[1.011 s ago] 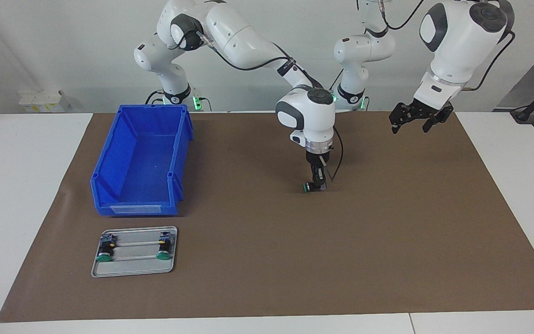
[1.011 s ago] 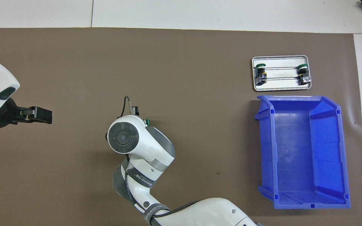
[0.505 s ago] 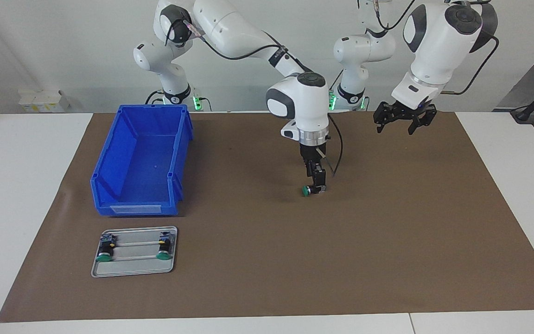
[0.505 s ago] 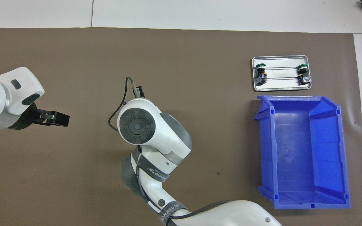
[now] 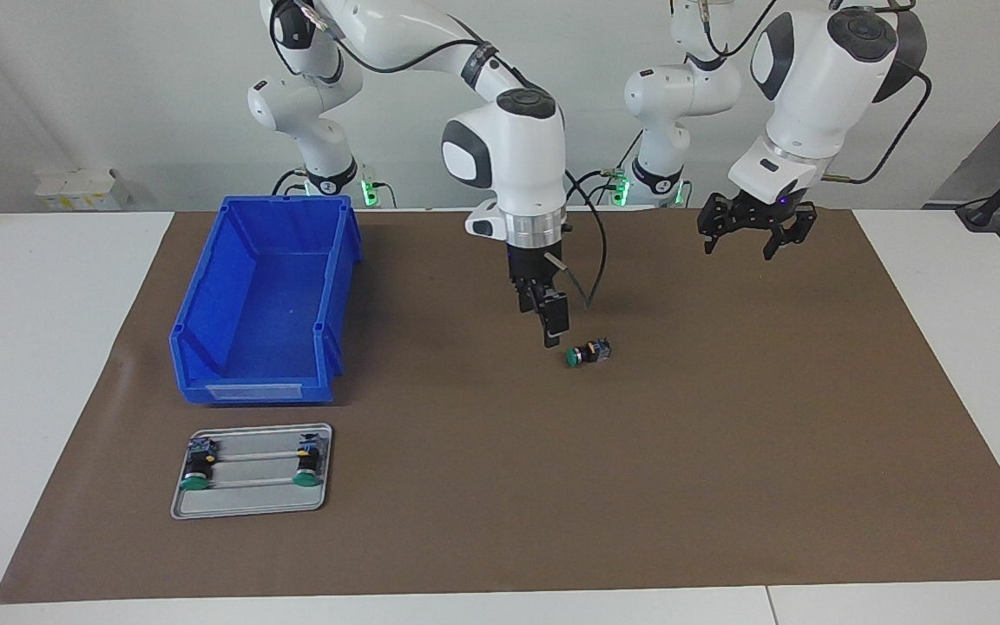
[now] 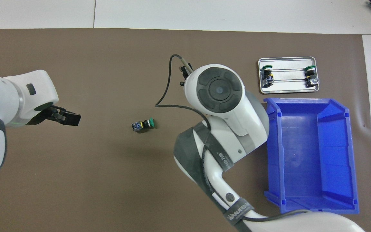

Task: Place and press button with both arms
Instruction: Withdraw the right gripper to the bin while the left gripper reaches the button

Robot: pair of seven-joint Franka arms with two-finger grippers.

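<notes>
Button down mid-surface, both pincers empty.
Small green-capped black push-button (image 5: 588, 352) lies on its side, clear of the blue plastic bin (image 5: 266, 299); right pincer (image 5: 552, 330) open high up and off to its side, left pincer (image 5: 756, 227) open, well apart, free to come press.

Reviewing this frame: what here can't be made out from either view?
- Right pincer: hidden under its own wrist in the overhead view.
- Button on the mat: its markings are too small in both views.
- Two buttons on the tray: details too small.
- Left pincer: partly covered by its wrist from overhead.
</notes>
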